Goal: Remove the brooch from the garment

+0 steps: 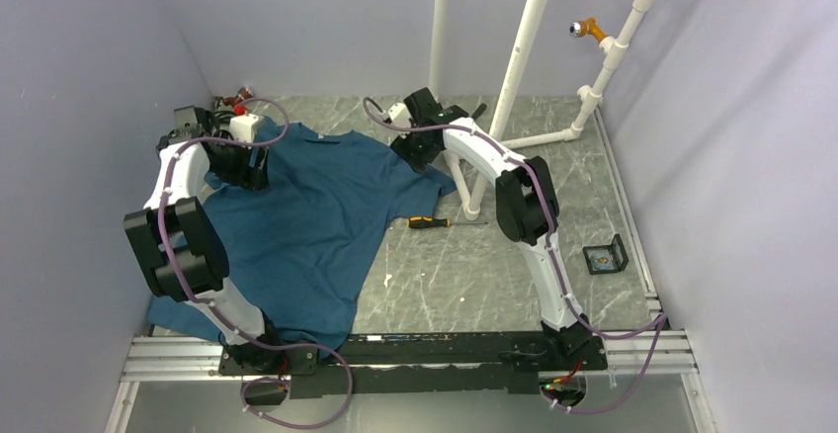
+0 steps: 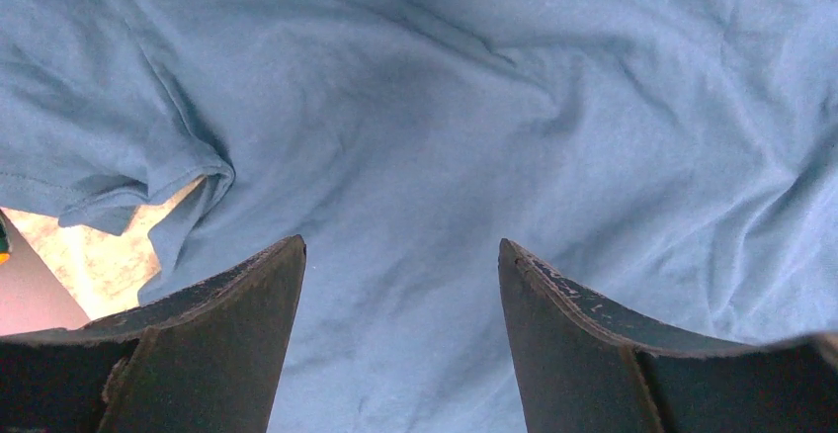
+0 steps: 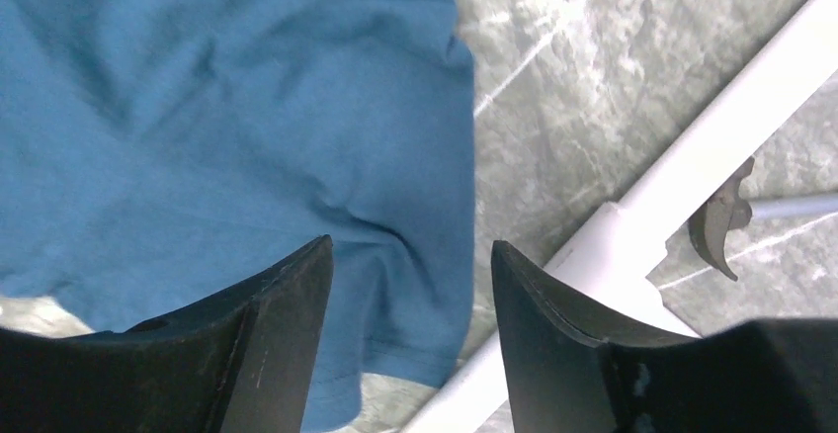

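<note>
The teal-blue garment (image 1: 306, 225) lies spread flat on the left half of the table. What looks like the brooch lies in the open black box at the right. My left gripper (image 1: 252, 174) hangs over the garment's far left shoulder; in the left wrist view it is open (image 2: 400, 285), with only wrinkled cloth (image 2: 445, 136) between the fingers. My right gripper (image 1: 415, 151) is over the garment's far right sleeve; in the right wrist view it is open (image 3: 410, 285) above the sleeve hem (image 3: 395, 344), empty.
A white pipe rack (image 1: 519, 67) stands at the back right; its base pipe (image 3: 682, 186) runs just beside my right fingers. A yellow-handled screwdriver (image 1: 435, 222) lies right of the garment. A small black box (image 1: 605, 255) sits at the right.
</note>
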